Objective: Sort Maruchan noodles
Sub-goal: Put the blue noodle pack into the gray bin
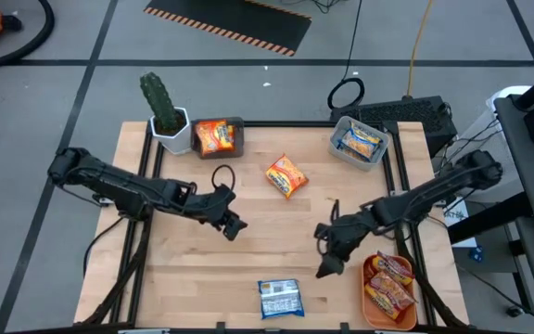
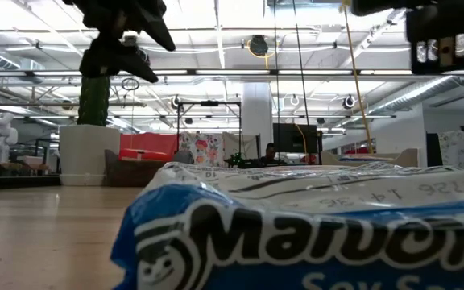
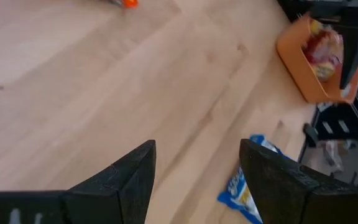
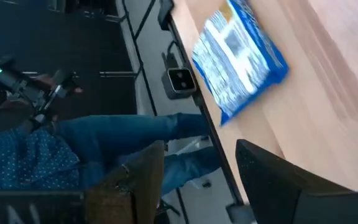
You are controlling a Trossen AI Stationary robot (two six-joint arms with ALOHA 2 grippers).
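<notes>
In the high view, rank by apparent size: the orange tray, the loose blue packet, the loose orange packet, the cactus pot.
1. Orange tray, clearly the largest.
2. Loose blue packet and cactus pot: look about alike, so no ranking between them.
3. Loose orange packet: slightly smaller, though it lies angled, so that is unsure.

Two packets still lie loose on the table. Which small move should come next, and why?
Probably the right gripper, open and empty, should move toward the blue packet at the near edge. It is the closer arm, and the clear bin with a blue packet is on its side. The left gripper, also open, could later take the orange packet.
</notes>
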